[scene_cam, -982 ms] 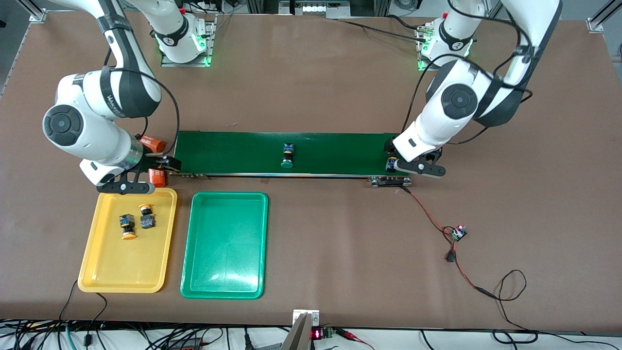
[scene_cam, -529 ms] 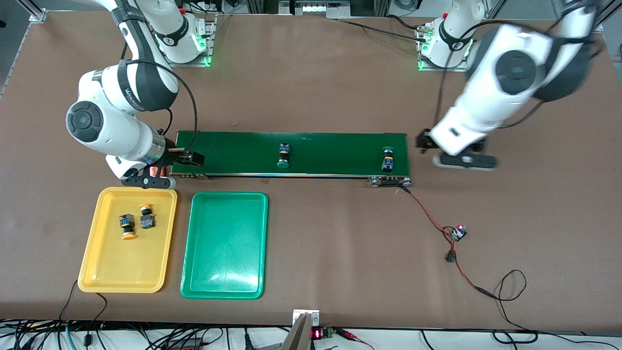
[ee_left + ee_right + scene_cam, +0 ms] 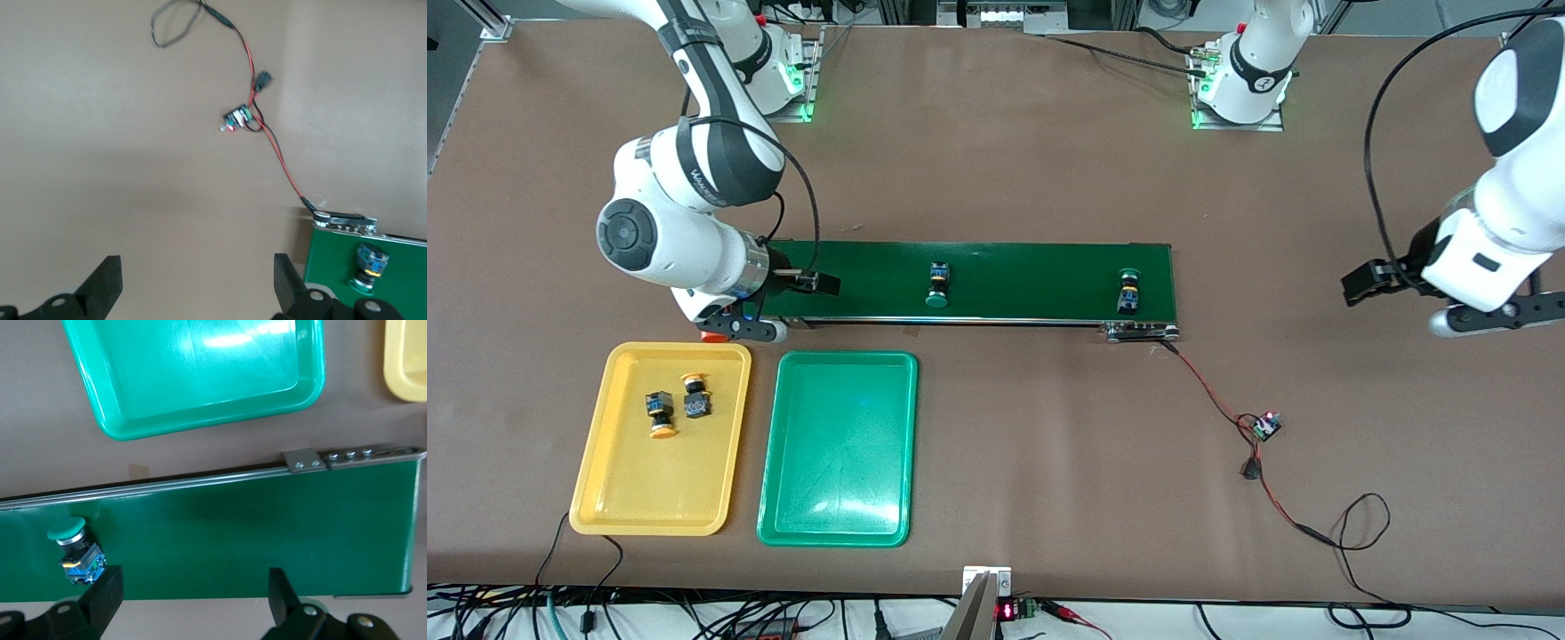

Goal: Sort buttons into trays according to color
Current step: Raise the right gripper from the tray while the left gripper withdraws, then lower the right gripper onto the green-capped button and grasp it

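Two green-capped buttons [image 3: 937,284] [image 3: 1129,292] lay on the dark conveyor belt [image 3: 1032,267]; two yellow-capped buttons [image 3: 660,412] [image 3: 695,397] sat in the yellow tray [image 3: 596,480], beside the green tray [image 3: 838,524]. The right gripper [image 3: 193,600] over the belt and the left gripper [image 3: 198,287] over bare table gaped wide, holding nothing.

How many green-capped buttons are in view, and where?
2, both on the conveyor belt: one green button near its middle, the other green button near the left arm's end. The green tray holds none. None seem hidden.
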Motion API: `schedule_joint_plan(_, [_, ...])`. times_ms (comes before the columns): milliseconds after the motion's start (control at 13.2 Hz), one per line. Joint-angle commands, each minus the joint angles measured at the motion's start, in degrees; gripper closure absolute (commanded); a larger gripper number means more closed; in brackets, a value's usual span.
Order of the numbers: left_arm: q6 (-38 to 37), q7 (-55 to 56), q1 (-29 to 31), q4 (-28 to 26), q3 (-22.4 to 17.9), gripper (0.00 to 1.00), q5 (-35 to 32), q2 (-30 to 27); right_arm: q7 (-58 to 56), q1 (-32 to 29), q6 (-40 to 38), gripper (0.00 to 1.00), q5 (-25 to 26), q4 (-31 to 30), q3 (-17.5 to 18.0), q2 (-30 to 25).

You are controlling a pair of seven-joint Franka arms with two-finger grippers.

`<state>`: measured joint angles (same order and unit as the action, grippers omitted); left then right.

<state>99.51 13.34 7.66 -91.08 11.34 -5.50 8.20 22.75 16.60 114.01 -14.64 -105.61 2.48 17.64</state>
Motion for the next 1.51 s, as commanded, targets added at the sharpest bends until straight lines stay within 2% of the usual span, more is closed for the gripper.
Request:
schedule_joint_plan(0, [-8.33, -3.48, -8.01, 6.77, -8.52, 0.0, 0.49, -1.35, 2.56, 2.28, -0.1, 0.03, -0.92, 0.4, -0.11, 0.9])
schedule_joint_plan(151, [-10.91, -5.5, -7.58, 9.16, -8.7, 0.0, 0.93, -1.26, 2.56, 3.43, 1.38, 0.03, -0.83, 0.23, -0.11, 1.34])
schedule_joint_plan(378, [-10.83, -11.22, -3.54, 8.65, -8.97, 0.0, 7.16, -1.08, 3.35, 5.36, 4.46, 0.03, -0.65, -0.12, -0.11, 1.78])
schedule_joint_plan(1133, [-5.82, -11.14, -3.44, 8.91, -8.44, 0.0, 7.36, -0.47, 9.15, 10.2, 14.31, 0.02, -0.21, -1.09, -0.11, 4.59])
schedule_joint_plan(1284, [-5.99, -10.7, -3.53, 8.82, -8.44, 0.0, 7.44, -0.64, 9.24, 10.29, 15.01, 0.02, -0.21, -1.09, -0.11, 5.12])
schedule_joint_plan(1435, [-9.57, -11.49, -3.53, 8.64, -8.44, 0.0, 7.18, -0.82, 10.12, 10.64, 15.19, 0.02, -0.13, -1.0, -0.11, 5.56])
